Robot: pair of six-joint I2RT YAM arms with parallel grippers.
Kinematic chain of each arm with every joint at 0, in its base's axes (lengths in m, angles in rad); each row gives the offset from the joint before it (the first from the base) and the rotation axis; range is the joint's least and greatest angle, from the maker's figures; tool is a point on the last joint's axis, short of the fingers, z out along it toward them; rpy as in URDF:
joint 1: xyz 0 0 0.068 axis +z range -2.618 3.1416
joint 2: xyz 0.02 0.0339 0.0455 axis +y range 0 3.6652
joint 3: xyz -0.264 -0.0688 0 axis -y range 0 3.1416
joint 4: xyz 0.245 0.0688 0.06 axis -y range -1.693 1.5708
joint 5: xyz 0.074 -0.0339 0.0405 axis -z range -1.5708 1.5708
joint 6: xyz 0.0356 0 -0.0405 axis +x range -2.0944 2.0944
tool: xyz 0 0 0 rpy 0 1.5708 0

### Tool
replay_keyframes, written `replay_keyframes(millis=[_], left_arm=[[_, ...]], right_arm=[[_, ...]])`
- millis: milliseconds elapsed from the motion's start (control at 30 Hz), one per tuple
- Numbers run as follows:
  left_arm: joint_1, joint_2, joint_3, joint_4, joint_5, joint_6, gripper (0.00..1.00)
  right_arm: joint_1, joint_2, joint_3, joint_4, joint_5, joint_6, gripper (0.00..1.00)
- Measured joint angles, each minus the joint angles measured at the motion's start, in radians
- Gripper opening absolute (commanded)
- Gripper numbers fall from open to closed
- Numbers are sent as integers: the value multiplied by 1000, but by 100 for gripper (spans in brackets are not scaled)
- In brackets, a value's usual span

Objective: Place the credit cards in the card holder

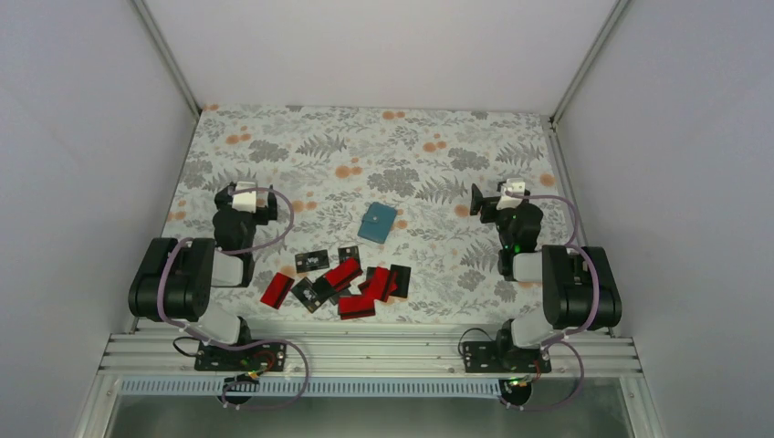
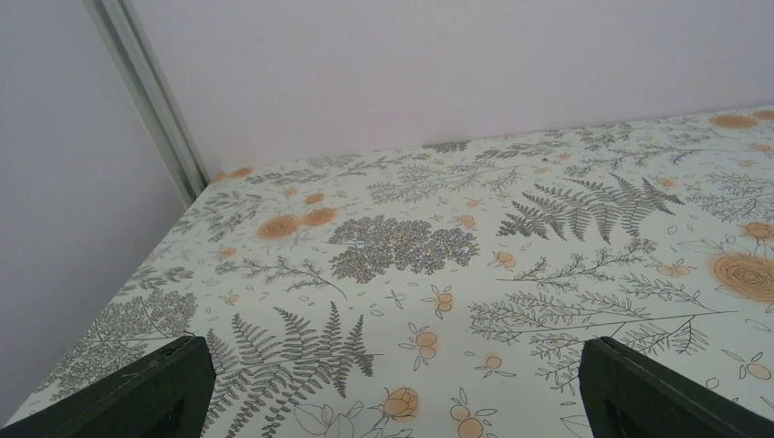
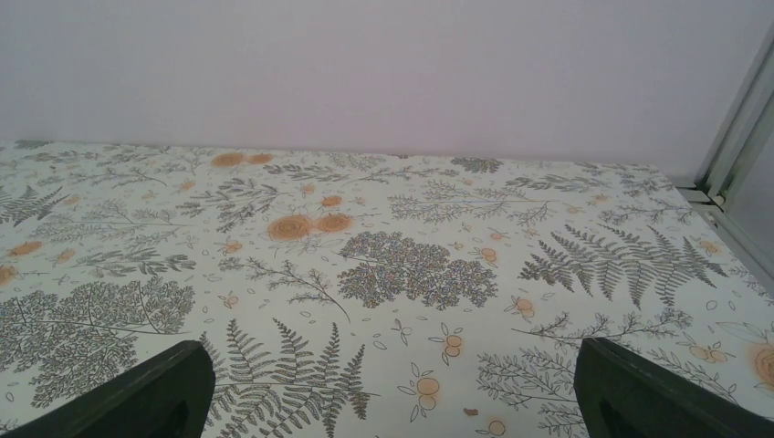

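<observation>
Close to the near edge, about midway along it, the credit cards [image 1: 342, 278] lie in a loose, overlapping heap of red and black, with one red card a little off to the left. Just beyond them, toward the middle of the fern-patterned table [image 1: 365, 137], the teal card holder [image 1: 377, 223] lies flat and folded, apart from the cards. The left gripper [image 2: 392, 401] hangs near the left edge and the right gripper [image 3: 388, 401] near the right edge, each released with fingers [image 2: 155, 392] spread wide over bare cloth, grasping nothing.
</observation>
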Motion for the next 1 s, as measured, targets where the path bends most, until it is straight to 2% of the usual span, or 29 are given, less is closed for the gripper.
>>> replay_keyframes(millis=[500, 600, 733, 1000], left_arm=[[0, 0, 0, 0, 0, 0, 100], [-6, -11, 7, -30, -4, 1, 100], [-40, -93, 133, -266, -51, -14, 100], [-82, -102, 700, -910, -115, -220, 100]], right_arm=[[-1, 0, 0, 0, 0, 0, 100], [-1, -5, 16, -45, 5, 0, 100], [-1, -56, 116, -224, 34, 3, 100], [-1, -232, 437, -620, 83, 77, 100]])
